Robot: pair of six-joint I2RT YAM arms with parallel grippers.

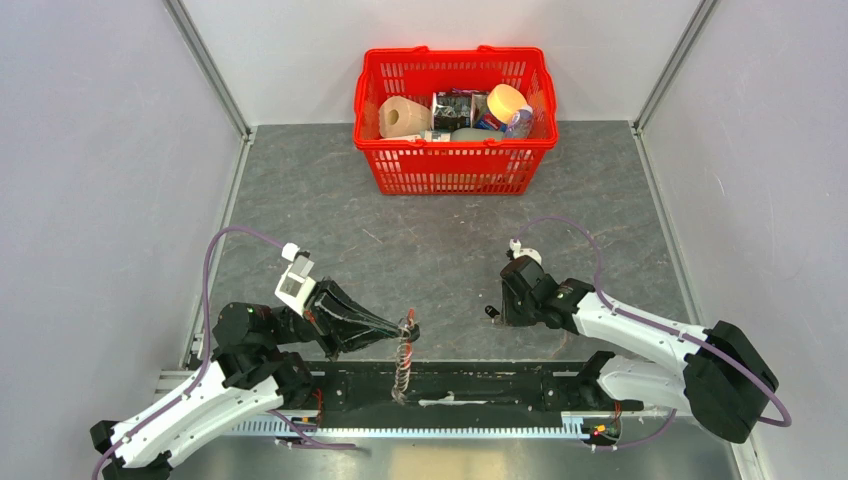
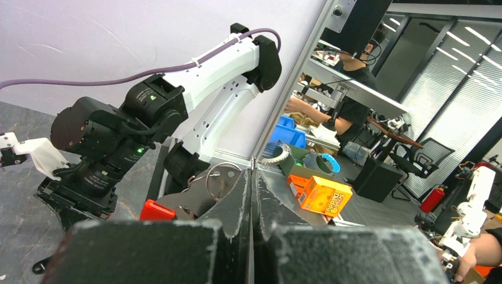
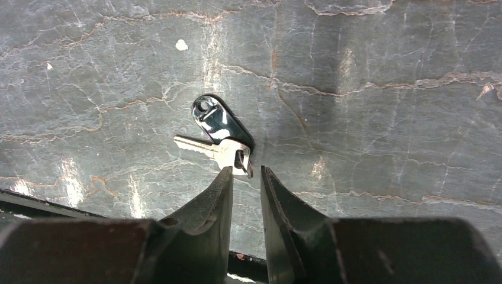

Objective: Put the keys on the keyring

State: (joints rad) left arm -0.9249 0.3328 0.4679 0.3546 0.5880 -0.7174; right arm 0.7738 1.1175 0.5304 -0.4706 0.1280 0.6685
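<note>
Gripping the keyring [image 1: 403,362] tight in the left pincer [image 1: 408,328] at the desk's [image 1: 440,250] near edge; poised at the keys [image 3: 218,127] with the right pincer [image 3: 247,171] slightly open.

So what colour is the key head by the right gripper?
Silvery; the keys show best in the right wrist view.

The table [image 3: 385,59] is seen as mottled grey, crossed by pale cracked veins. At the centre of the right wrist view the keys [image 3: 220,135] are shown glossy black and silvery. The keyring [image 1: 404,350] is marked by a red strap and silvery chain; the upper-centre basket [image 1: 455,170] is red mesh.
</note>
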